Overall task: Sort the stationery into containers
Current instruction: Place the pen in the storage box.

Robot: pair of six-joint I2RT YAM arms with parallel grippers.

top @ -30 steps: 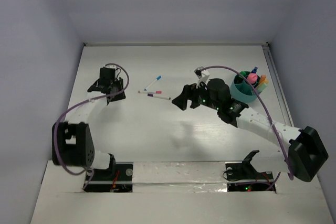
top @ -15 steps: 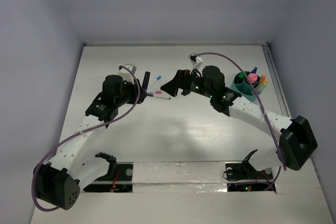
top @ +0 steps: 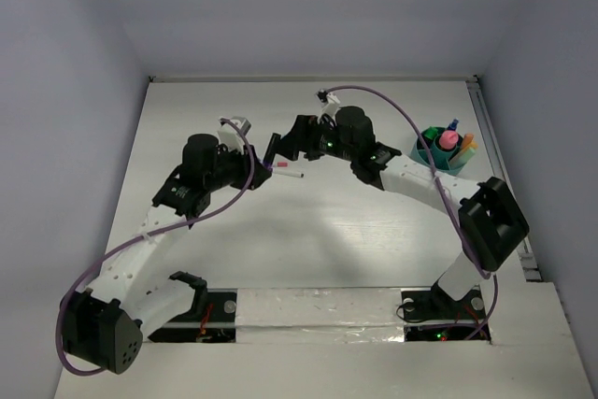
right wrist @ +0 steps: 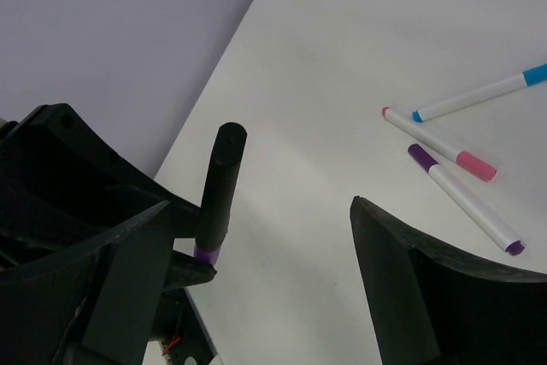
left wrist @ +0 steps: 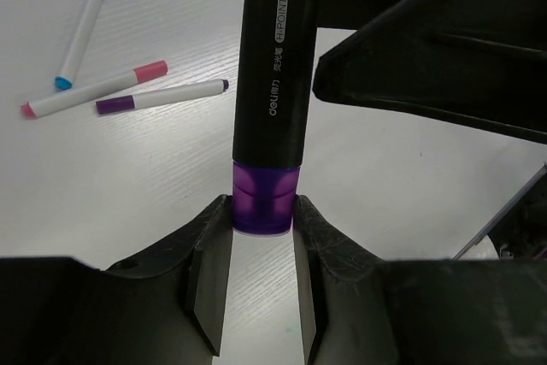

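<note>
My left gripper is shut on the purple end of a black highlighter and holds it upright above the table; both also show in the top view, gripper and highlighter. My right gripper is open, and the highlighter stands just in front of its left finger; in the top view this gripper is right beside the left one. Three thin white markers lie on the table: blue-capped, pink-capped and purple-capped. The teal holder stands at the far right.
The teal holder holds a pink-topped piece and orange and blue items. The three thin markers lie under and just beyond the two grippers. The right arm's purple cable arcs over the table. Walls close in the table on three sides.
My left arm swung from the left to the table's middle with the black highlighter. My right gripper moved left and farther away, up to the left gripper.
</note>
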